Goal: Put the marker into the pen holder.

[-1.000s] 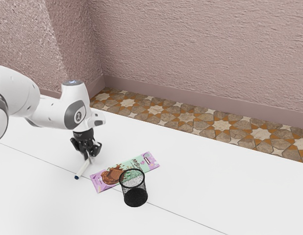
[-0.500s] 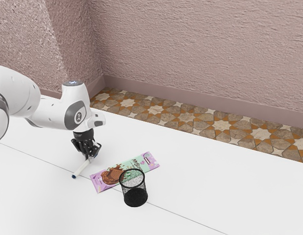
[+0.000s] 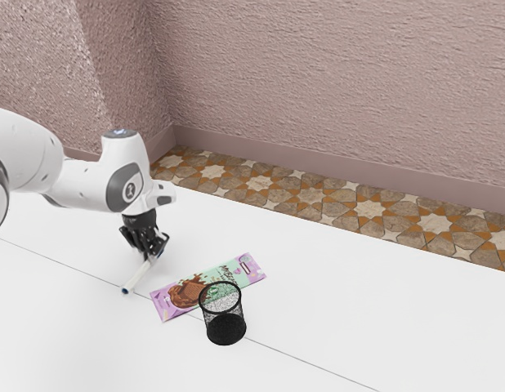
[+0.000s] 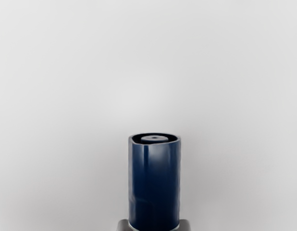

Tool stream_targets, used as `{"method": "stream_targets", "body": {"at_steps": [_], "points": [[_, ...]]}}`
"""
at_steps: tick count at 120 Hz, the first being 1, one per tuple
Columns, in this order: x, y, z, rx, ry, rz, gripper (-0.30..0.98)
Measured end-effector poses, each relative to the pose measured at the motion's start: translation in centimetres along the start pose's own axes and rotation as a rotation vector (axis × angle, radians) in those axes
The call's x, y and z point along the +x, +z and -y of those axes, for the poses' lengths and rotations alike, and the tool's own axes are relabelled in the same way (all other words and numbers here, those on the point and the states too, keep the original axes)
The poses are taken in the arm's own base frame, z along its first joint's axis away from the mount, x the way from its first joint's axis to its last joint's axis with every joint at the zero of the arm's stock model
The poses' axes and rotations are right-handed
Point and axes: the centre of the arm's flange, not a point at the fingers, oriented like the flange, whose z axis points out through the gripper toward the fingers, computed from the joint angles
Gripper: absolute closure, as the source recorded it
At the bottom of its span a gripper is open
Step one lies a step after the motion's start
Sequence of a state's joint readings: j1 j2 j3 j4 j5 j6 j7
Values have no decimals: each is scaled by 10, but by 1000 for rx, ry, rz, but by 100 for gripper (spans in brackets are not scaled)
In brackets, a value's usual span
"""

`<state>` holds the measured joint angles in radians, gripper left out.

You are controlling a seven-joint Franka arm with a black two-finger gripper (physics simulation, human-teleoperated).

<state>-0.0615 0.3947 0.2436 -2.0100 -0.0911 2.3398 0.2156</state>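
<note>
Over the white table point(image 3: 375, 310), near the pen holder point(image 3: 226, 329), the pincer point(image 3: 152, 255) pinches the slanting marker point(image 3: 139, 276) by its blue upper end, sensible for something likely light, stiff and slightly slippery.

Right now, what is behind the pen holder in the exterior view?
The printed packet lies partly behind the pen holder, its pale green showing through near the rim. The dark base covers whatever is directly behind it, so I cannot tell what is there.
</note>
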Motion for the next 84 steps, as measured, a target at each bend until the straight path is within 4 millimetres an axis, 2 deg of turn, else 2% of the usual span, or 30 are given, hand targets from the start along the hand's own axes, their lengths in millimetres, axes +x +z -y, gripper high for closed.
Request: {"method": "stream_targets", "body": {"at_steps": [12,24,40,60,84], "points": [[4,-35,-6,0,9,-70,75],[0,-74,-23,-8,32,-173,75],[-32,-110,-54,-23,70,-332,76],[-83,-163,-110,-34,159,-566,77],[-132,-169,-152,-21,244,-765,77]]}}
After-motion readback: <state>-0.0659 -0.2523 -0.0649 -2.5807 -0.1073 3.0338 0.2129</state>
